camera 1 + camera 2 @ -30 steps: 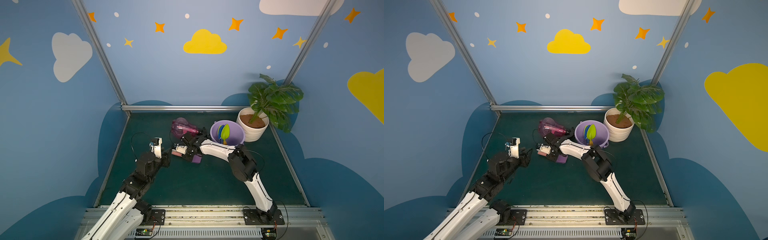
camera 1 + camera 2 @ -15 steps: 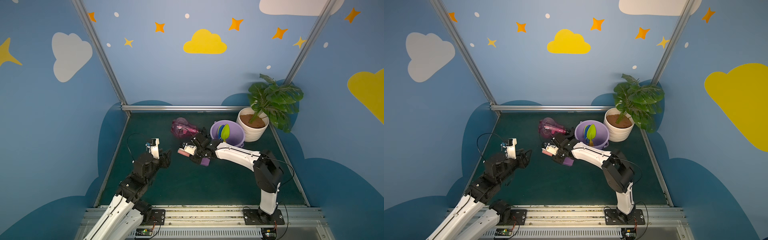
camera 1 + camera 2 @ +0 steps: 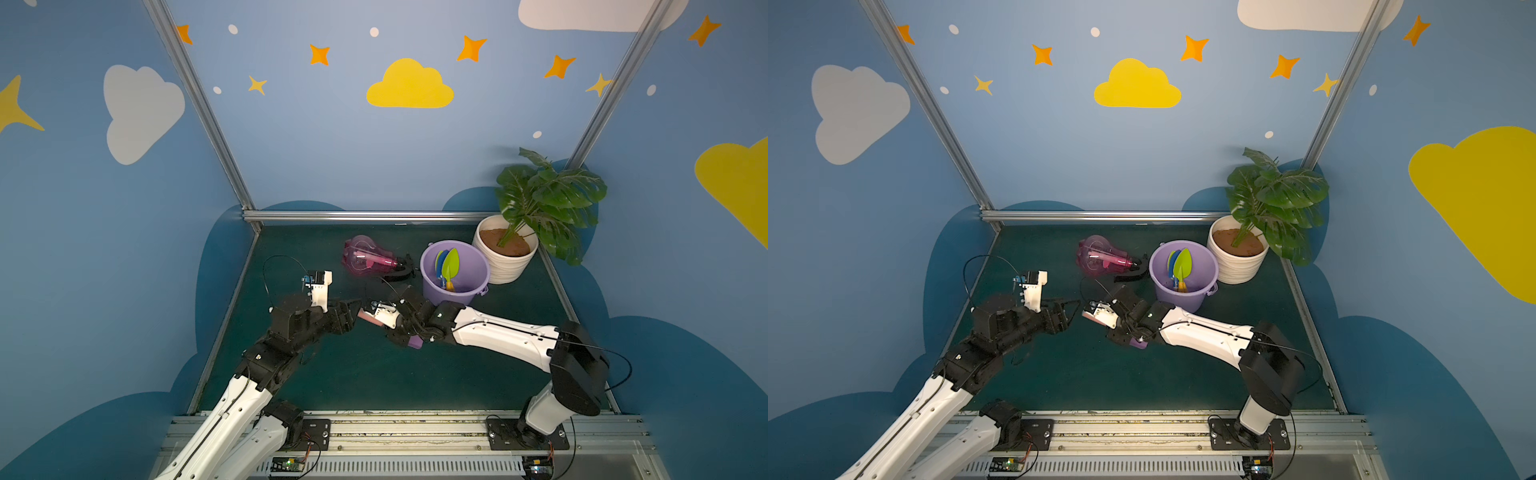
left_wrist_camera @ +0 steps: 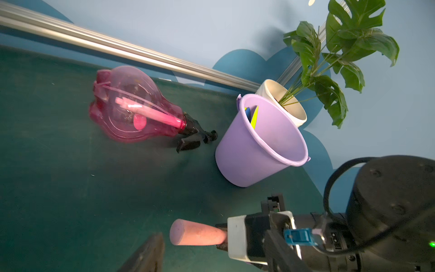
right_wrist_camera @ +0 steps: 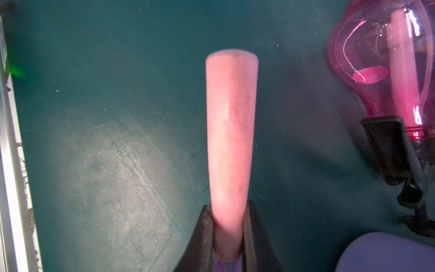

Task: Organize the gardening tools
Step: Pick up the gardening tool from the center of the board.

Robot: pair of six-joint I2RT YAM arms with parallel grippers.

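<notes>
My right gripper [image 3: 392, 326] [image 5: 229, 207] is shut on the purple shovel, gripping its pink handle [image 3: 368, 318] [image 5: 231, 131] near the blade [image 3: 415, 343], and holds it above the green floor. My left gripper [image 3: 353, 309] [image 3: 1070, 309] stands open right at the handle's free end [image 4: 179, 232]; one dark finger [image 4: 147, 253] shows on each side of it. The pink spray bottle [image 3: 368, 259] [image 4: 131, 110] lies on its side behind them. A lime-green shovel [image 3: 451, 266] and a blue shovel [image 3: 439, 261] stand in the lilac bucket [image 3: 457, 291].
A white ribbed pot [image 3: 505, 268] with a leafy plant [image 3: 548, 203] stands in the back right corner, touching the bucket. Blue walls and metal rails [image 3: 357, 216] close the floor on three sides. The arms' base rail [image 3: 399, 432] runs along the front.
The right arm has swung its elbow out to the right, carrying the shovel slightly forward. The left gripper has moved right to the handle's end and opened wider.
</notes>
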